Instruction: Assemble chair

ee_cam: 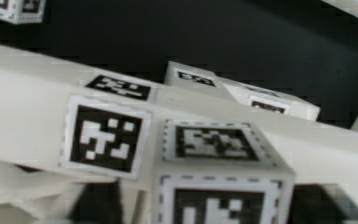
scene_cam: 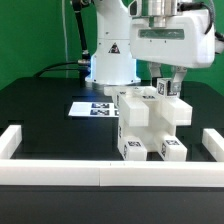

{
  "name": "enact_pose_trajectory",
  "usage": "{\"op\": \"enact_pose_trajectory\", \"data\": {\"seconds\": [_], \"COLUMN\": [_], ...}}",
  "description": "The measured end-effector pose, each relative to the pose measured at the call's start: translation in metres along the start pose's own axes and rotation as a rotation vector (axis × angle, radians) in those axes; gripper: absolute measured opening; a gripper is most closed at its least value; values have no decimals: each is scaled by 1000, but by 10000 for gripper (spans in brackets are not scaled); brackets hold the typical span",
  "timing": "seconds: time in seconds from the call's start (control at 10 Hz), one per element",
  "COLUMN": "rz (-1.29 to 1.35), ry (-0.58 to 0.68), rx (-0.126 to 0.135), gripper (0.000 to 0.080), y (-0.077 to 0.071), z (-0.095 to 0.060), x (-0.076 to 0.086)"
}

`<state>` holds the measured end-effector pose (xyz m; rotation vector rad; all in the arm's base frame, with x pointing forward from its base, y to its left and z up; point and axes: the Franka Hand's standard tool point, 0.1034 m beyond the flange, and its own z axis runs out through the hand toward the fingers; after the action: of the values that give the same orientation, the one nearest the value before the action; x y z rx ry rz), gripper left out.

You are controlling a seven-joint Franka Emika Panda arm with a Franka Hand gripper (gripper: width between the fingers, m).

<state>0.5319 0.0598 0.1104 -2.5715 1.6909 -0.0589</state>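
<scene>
Chair (scene_cam: 148, 125) stands directly beneath the jaws, top close to them.

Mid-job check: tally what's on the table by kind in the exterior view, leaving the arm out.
Chair assembly: 1
Marker board: 1
Border rail sides (left, front, right): 3
Total: 5

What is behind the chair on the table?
The marker board lies flat behind the chair, with the arm's base farther back. The board's end on the exterior view's right is covered by the chair.
</scene>
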Motion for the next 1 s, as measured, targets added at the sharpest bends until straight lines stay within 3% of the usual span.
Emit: {"op": "enact_pose_trajectory", "data": {"seconds": [0.1, 0.2, 0.3, 1.0], "rz": [-70, -162, -216, -799], "ry": [1, 2, 2, 0], "rx": [-1, -1, -1, -2], "gripper": [517, 626, 642, 649], "y": [0, 0, -1, -1], "z": [0, 0, 0, 1], "x": [0, 0, -1, -4]}}
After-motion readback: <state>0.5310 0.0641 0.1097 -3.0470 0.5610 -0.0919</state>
